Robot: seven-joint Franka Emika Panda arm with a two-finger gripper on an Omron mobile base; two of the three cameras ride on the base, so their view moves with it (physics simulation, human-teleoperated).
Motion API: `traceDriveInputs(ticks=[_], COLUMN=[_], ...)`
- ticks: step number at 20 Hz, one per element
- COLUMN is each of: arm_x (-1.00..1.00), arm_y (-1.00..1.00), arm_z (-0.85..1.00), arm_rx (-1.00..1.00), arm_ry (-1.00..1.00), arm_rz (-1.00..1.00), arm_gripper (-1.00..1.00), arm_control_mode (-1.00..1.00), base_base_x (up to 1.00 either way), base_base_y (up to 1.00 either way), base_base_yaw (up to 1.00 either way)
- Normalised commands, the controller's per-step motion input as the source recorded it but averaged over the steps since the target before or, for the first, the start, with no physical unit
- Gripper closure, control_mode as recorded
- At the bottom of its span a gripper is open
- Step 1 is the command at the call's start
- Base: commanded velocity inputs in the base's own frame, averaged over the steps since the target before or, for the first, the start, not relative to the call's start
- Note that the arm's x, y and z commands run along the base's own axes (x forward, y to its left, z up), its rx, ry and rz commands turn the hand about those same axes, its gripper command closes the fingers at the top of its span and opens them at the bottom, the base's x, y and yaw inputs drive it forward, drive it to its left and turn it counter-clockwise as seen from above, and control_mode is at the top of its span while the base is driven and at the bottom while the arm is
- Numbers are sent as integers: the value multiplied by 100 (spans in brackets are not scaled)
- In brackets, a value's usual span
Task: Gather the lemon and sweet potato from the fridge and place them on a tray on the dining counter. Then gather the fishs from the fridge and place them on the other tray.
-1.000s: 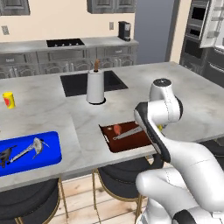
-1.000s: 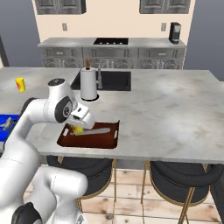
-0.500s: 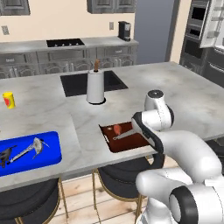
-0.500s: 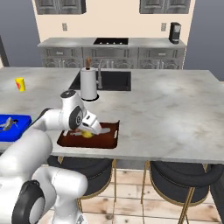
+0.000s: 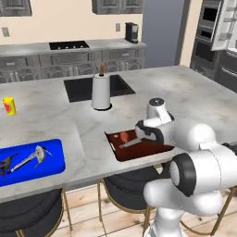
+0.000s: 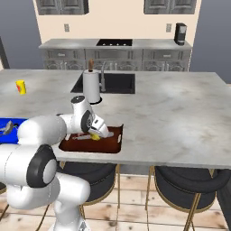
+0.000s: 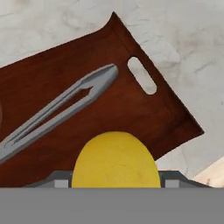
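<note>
Hand view: gripper [image 7: 116, 186] clamped on the lemon [image 7: 115, 159], now lower over the reddish-brown tray [image 7: 144, 118].

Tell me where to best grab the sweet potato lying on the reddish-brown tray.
Grip the sweet potato across its narrow middle, coming straight down from above. It lies flat on the reddish-brown tray, and the grey tongs sit close beside it, so a side approach would likely bump them.

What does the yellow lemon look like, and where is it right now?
The lemon is small, round and bright yellow, with a smooth, faintly speckled skin. It sits between the jaws of the gripper, low over the reddish-brown tray near the edge of the dining counter. Grey tongs lie on the tray beside it. Whether it touches the tray is hidden.
</note>
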Motion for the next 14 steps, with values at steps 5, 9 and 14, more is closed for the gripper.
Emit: traceDriveInputs(ticks=[5, 9, 14], arm_x=[52, 43, 35], arm_y=[0, 0, 0], arm_z=[-19, -23, -29], arm_rx=[0, 0, 0], arm_ry=[2, 3, 4], arm_rz=[-4, -3, -2], arm_gripper=[100, 100, 100], arm_control_mode=[-100, -100, -100], base_base_x=[0, 0, 0], base_base_y=[0, 0, 0], base_base_yaw=[0, 0, 0])
